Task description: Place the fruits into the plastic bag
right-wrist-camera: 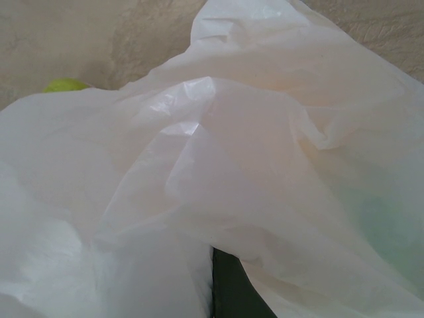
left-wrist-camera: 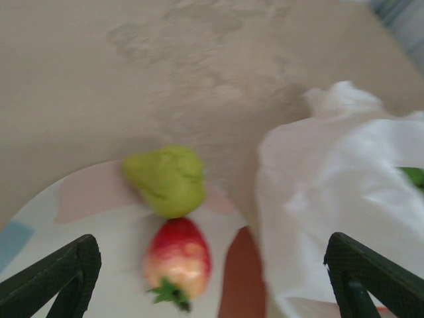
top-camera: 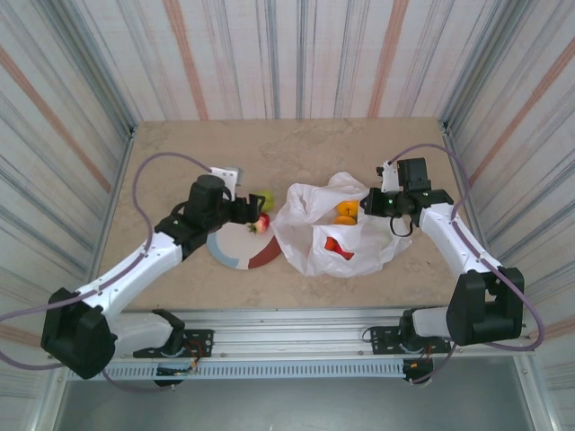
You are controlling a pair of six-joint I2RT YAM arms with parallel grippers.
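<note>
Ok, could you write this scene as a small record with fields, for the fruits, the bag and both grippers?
outside the bag: green fruit and strawberry, seemingly touching
resting on: plate, the green fruit at its far edge
plate position: left of the plastic bag
inside the bag: orange-yellow fruit and red fruit
left gripper: open, over the plate, holding nothing
right gripper: shut, apparently pinching the bag's right edge
</note>
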